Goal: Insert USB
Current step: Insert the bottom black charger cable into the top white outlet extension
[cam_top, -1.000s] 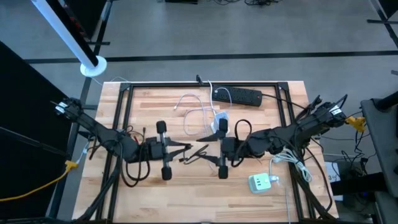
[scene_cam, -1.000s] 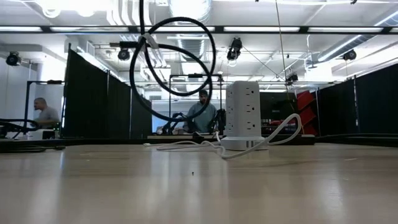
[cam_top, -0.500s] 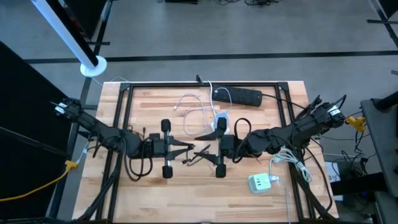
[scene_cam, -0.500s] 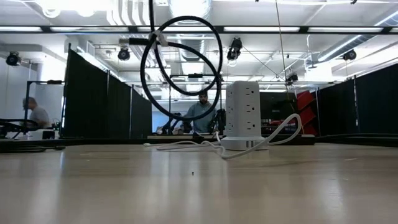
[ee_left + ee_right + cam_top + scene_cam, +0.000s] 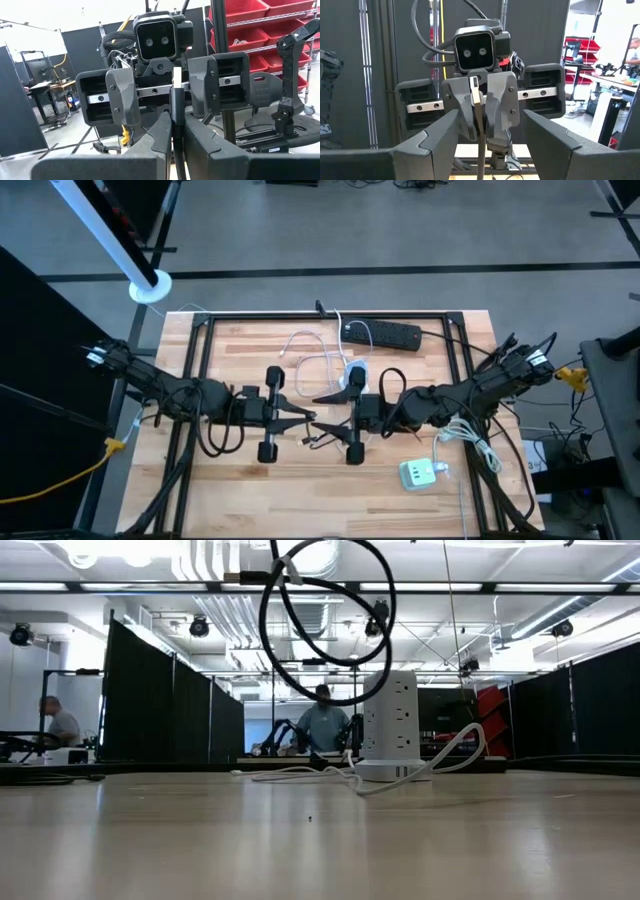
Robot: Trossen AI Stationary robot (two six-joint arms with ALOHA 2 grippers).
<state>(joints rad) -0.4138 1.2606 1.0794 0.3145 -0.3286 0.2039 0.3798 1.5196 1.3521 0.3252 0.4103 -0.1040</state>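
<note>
My left gripper (image 5: 303,417) is raised over the table's middle, shut on the black USB plug (image 5: 176,112), whose silver metal end (image 5: 176,79) sticks out past the fingertips. The plug's black cable (image 5: 330,630) hangs below in loops clear of the table. My right gripper (image 5: 326,420) faces it from the table's right, open, its fingers (image 5: 437,140) standing on either side of the plug (image 5: 475,91) without touching it. The white socket tower (image 5: 391,725) stands upright on the table toward its far side. My left gripper pinches the plug's black body (image 5: 175,125) between its two fingers, which reach about level from the table's left. The silver end stands free beyond the fingertips. The plug is lifted clear, and its cable (image 5: 480,150) hangs slack below the fingers.
A white cable (image 5: 312,360) lies beside the socket tower (image 5: 354,378). A black power strip (image 5: 385,335) lies at the far edge, and a white charger block (image 5: 420,473) lies near right. People sit in the room beyond the table.
My left gripper has gone toward the table's right, closer to my right gripper, and has turned a little. The hanging cable loops have swung the same way and risen slightly. My right gripper has tipped a little and kept its place.
</note>
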